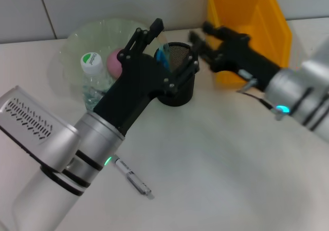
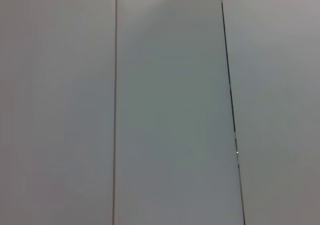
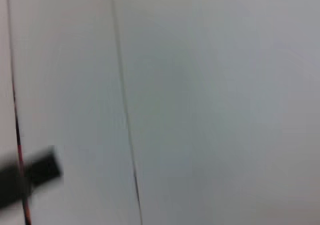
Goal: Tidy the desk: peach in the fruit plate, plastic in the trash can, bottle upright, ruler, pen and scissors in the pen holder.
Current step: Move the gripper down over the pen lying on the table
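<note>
The black mesh pen holder (image 1: 177, 90) stands mid-table with a blue item (image 1: 163, 54) sticking out of it. My left gripper (image 1: 175, 43) is open, one finger behind the holder and one at its right rim, with the blue item in the gap. My right gripper (image 1: 199, 31) hovers just right of the holder's rim, open and empty. A pink peach (image 1: 114, 61) lies in the clear fruit plate (image 1: 77, 38). The bottle (image 1: 92, 74) stands upright at the plate's front. A pen (image 1: 132, 177) lies on the table near my left forearm. Ruler, scissors and plastic are not identifiable.
The yellow trash can (image 1: 247, 15) stands at the back right, behind my right gripper. Both wrist views show pale wall panels (image 2: 170, 105) with dark seams (image 3: 125, 105), the right one also a dark object at its lower left edge. My left arm hides part of the plate and the bottle's base.
</note>
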